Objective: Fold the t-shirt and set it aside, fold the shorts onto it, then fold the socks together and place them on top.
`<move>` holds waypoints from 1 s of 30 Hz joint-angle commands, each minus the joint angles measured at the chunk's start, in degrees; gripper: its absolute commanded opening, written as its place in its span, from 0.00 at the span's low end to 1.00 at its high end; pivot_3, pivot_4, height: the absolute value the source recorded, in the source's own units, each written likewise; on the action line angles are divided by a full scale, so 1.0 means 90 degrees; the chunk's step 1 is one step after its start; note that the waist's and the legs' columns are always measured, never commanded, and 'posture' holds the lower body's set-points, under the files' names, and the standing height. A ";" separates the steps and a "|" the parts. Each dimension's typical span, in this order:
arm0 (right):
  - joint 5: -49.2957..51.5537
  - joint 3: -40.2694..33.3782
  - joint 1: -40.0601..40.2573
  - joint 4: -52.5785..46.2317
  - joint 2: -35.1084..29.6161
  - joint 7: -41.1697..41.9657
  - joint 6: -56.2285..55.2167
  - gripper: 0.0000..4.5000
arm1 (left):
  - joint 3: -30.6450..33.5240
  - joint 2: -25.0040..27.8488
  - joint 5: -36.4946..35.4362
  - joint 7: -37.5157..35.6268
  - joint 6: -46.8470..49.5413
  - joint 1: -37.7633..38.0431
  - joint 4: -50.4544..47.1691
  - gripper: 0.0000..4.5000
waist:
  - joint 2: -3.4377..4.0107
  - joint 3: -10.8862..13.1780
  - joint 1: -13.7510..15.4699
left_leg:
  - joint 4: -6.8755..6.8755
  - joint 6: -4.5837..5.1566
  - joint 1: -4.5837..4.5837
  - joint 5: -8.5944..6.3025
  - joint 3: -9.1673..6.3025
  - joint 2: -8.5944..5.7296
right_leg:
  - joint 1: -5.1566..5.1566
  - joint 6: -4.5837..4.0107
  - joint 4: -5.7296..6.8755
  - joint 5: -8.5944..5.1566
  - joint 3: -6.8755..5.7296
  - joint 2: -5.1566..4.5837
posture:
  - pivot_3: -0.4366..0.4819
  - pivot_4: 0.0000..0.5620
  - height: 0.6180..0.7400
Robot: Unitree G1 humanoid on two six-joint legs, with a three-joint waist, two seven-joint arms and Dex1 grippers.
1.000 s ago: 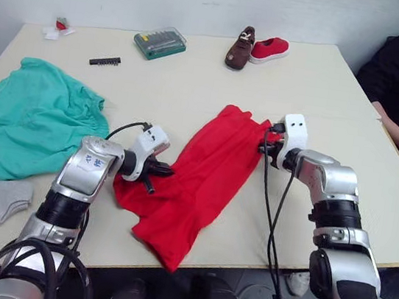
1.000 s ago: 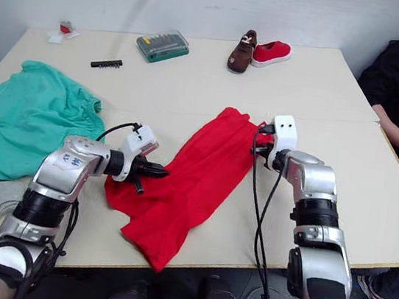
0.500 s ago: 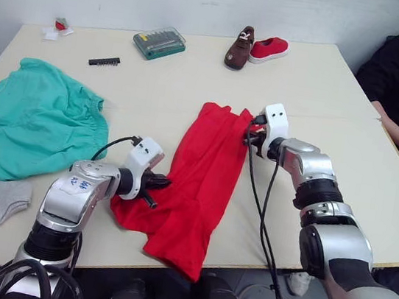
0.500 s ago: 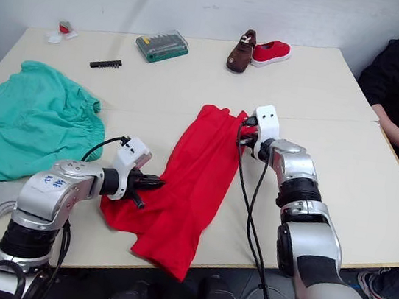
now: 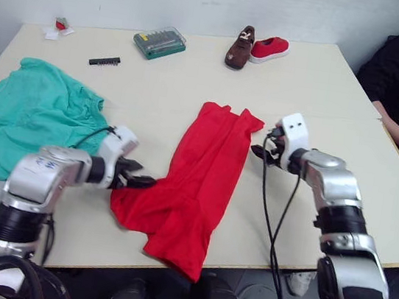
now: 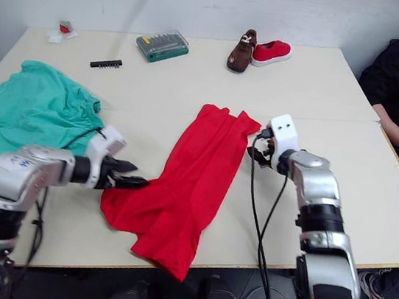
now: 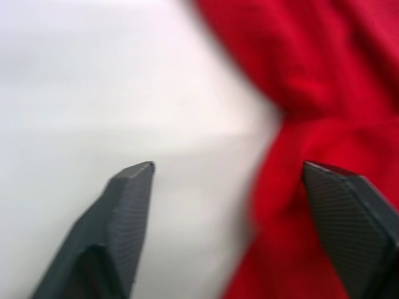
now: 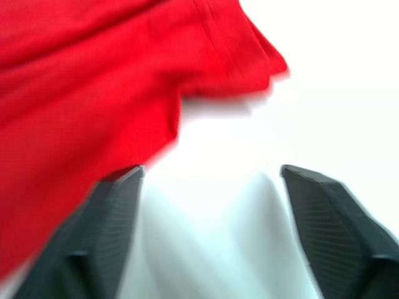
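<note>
On beige table (image 5: 195, 74), red t-shirt (image 5: 200, 168).

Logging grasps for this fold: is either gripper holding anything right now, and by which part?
Nothing is held. Both the left gripper and right gripper are open beside the t-shirt.

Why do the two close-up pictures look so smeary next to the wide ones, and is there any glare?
Left wrist view: the t-shirt and table are soft and blurred, though the left claw fingertips look crisp. Right wrist view: the red cloth edge is smeared and the table looks washed-out white between the open right claw fingers. Left eye view: table and cloths fairly sharp, moving left arm blurred, evenly lit, soft shadows.
</note>
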 commanded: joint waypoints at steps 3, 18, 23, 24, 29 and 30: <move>0.1240 -0.0608 0.1123 -0.3177 -0.0281 0.0219 0.2290 1.00 | -0.0275 -0.0223 -0.0034 -0.0364 -0.0709 -0.1390 0.1642 1.00 | 0.0002 0.0002 0.0142 | 0.0000 0.0000 -0.0005 0.0000 -0.0006 0.0001 | -0.0001 -0.0001 -0.0002 0.0000 -0.0007 0.0002 | 0.48 0.27 1.00; 0.3169 -0.1095 0.3048 -0.5831 0.0364 -0.0091 0.4993 1.00 | -0.1398 -0.2559 0.1299 -0.1015 -0.3609 -0.4973 0.7610 1.00 | -0.0006 0.0005 0.0313 | 0.0014 0.0028 -0.0044 -0.0016 -0.0020 -0.0008 | -0.0006 0.0008 -0.0045 0.0005 -0.0038 0.0003 | 0.48 0.27 1.00; 0.3362 -0.1044 0.3022 -0.5730 0.0591 -0.0229 0.5167 1.00 | -0.1309 -0.2915 0.1610 -0.0863 -0.4070 -0.5252 0.8447 1.00 | -0.0008 0.0005 0.0301 | 0.0013 0.0027 -0.0045 -0.0017 -0.0023 -0.0007 | -0.0006 0.0008 -0.0047 0.0005 -0.0042 0.0002 | 0.48 0.27 1.00; 0.3414 -0.1014 0.3019 -0.5708 0.0636 -0.0237 0.5214 1.00 | -0.1301 -0.2964 0.1671 -0.0822 -0.4129 -0.5267 0.8554 1.00 | -0.0008 0.0005 0.0303 | 0.0013 0.0027 -0.0045 -0.0017 -0.0023 -0.0007 | -0.0006 0.0008 -0.0047 0.0005 -0.0042 0.0002 | 0.48 0.27 1.00; 0.3479 -0.0852 0.3106 -0.5603 0.0726 -0.0341 0.5289 1.00 | -0.1297 -0.3101 0.1990 -0.0730 -0.4398 -0.5227 0.8829 1.00 | -0.0012 0.0002 0.0317 | 0.0015 0.0029 -0.0046 -0.0018 -0.0027 -0.0008 | -0.0004 0.0008 -0.0046 0.0005 -0.0045 0.0000 | 0.48 0.27 1.00; 0.3451 -0.0828 0.3120 -0.5562 0.0749 -0.0387 0.5268 1.00 | -0.1250 -0.3126 0.2000 -0.0700 -0.4408 -0.5218 0.8858 1.00 | -0.0017 -0.0001 0.0317 | 0.0015 0.0029 -0.0045 -0.0018 -0.0027 -0.0008 | -0.0004 0.0008 -0.0046 0.0005 -0.0045 0.0000 | 0.48 0.27 1.00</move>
